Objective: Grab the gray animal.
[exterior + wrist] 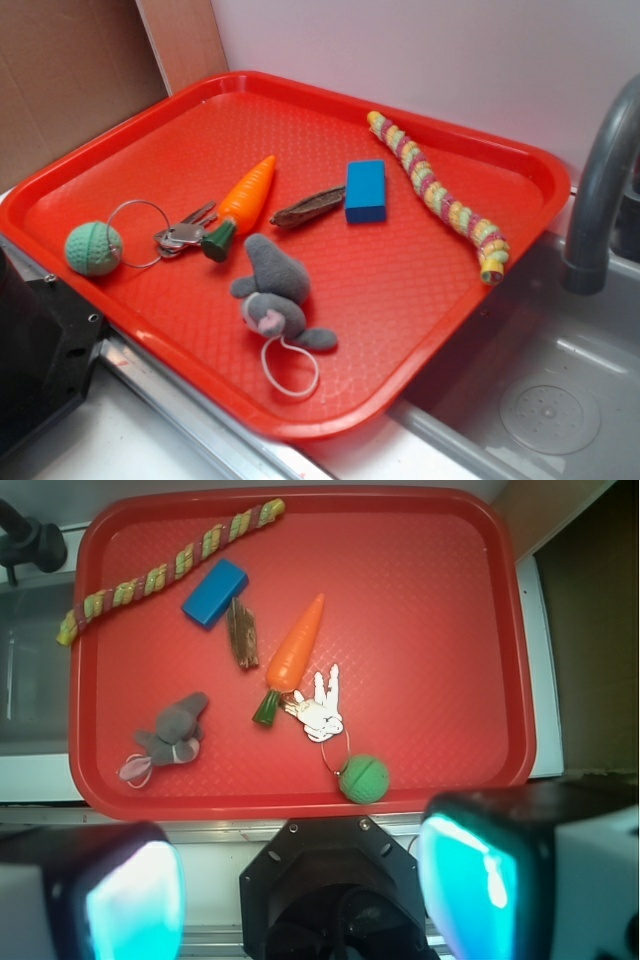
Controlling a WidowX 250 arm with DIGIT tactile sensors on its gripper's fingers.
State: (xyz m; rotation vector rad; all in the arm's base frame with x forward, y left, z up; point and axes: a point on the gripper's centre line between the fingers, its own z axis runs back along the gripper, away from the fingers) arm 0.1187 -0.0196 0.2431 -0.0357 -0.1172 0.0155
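The gray animal is a small plush mouse with big ears, a pink nose and a white loop tail. It lies near the front edge of the red tray. In the wrist view the gray animal lies in the tray's lower left part. My gripper hangs high above, off the tray's near edge and well away from the mouse. It is open, its two teal pads wide apart with nothing between them. The exterior view does not show the gripper.
Also on the tray are an orange carrot, keys on a ring, a green knitted ball, a blue block, a brown piece and a striped crocheted snake. A faucet and sink stand right. The black robot base is front left.
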